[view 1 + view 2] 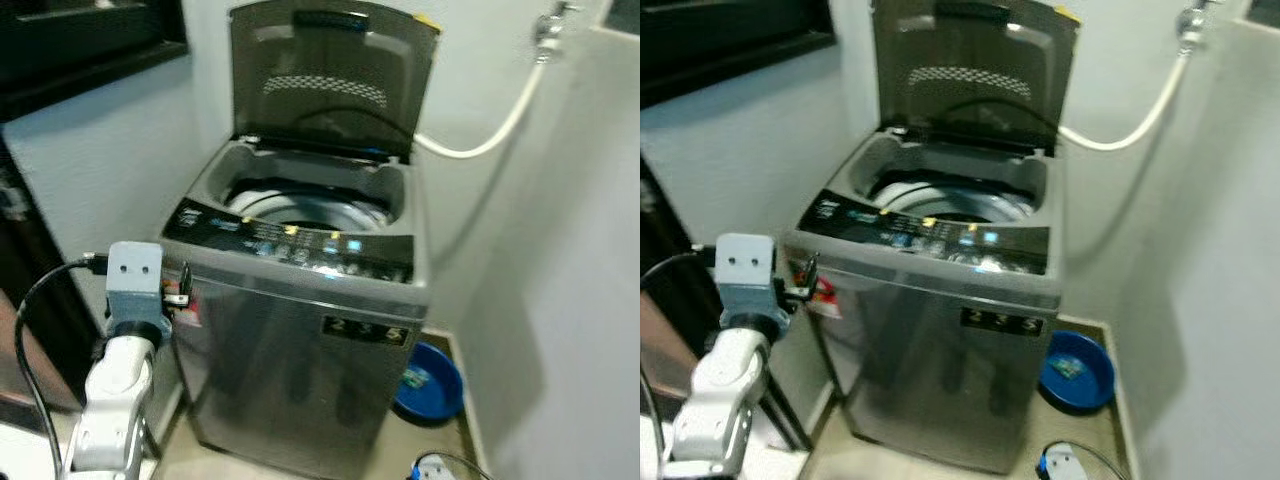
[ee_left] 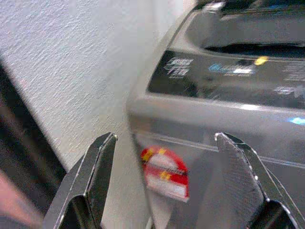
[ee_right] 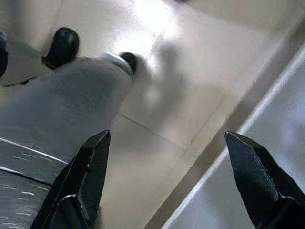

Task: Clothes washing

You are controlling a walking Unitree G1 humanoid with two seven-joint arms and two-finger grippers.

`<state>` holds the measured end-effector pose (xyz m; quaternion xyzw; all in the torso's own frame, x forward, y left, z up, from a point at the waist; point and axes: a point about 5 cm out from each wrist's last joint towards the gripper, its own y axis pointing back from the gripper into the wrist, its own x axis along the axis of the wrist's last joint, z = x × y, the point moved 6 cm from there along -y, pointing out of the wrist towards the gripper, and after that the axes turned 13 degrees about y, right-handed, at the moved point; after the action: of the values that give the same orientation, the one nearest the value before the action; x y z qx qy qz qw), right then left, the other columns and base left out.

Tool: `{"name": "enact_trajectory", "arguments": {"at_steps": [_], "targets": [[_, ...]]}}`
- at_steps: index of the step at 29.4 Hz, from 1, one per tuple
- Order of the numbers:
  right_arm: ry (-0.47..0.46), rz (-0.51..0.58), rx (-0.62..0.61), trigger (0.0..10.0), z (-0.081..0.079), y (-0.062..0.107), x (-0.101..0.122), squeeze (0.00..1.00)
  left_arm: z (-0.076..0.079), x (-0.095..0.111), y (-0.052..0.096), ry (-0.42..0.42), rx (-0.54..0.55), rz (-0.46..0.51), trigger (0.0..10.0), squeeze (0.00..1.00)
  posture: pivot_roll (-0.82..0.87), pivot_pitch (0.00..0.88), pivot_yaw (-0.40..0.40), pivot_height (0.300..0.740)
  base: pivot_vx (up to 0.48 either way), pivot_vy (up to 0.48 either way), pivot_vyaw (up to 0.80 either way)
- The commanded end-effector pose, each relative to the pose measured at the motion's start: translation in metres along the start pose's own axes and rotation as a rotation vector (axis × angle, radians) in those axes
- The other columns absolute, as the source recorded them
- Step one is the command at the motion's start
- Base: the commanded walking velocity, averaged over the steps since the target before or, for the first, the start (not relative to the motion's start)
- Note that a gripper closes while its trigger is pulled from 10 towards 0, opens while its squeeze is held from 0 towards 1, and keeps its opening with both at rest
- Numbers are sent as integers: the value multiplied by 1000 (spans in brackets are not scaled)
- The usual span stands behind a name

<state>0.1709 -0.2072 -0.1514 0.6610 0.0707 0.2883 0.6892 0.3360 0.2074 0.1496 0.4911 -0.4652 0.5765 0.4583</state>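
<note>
Facing a grey washing machine (image 1: pixel 300 340) in the corner, lid (image 1: pixel 325 75) raised upright, drum (image 1: pixel 305 208) exposed. Left gripper (image 2: pixel 162 183) raised beside the machine's front left corner, fingers spread apart, empty (red sticker (image 2: pixel 164 172) between them). Right gripper (image 3: pixel 167 181) hangs over the tiled floor (image 3: pixel 157 124), fingers apart. Blue basin (image 1: pixel 432 382) on floor beside the machine.

- Washing machine (image 1: pixel 300 330): drum interior dark, contents indiscernible; control panel (image 1: pixel 300 240) labels blurred.
- Blue basin (image 1: pixel 432 382) beside the washing machine: partly hidden.
</note>
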Motion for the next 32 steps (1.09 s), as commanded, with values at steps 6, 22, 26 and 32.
{"name": "enact_trajectory", "arguments": {"at_steps": [6,22,26,32], "targets": [[21,8,-2,10000,2,0,4,0,5,-20,3,2,-19,-46,10000,0,20,0,-67,740,0,0,800],[18,22,-25,10000,4,0,11,0,26,-83,36,41,-129,-195,10000,0,27,0,-68,740,0,0,600],[21,19,-28,10000,4,0,11,0,32,-81,35,36,-156,-181,10000,0,29,0,-69,740,0,0,0],[22,19,-30,10000,5,0,13,0,39,-82,35,21,-189,-168,10000,0,25,0,-67,740,0,0,0]]}}
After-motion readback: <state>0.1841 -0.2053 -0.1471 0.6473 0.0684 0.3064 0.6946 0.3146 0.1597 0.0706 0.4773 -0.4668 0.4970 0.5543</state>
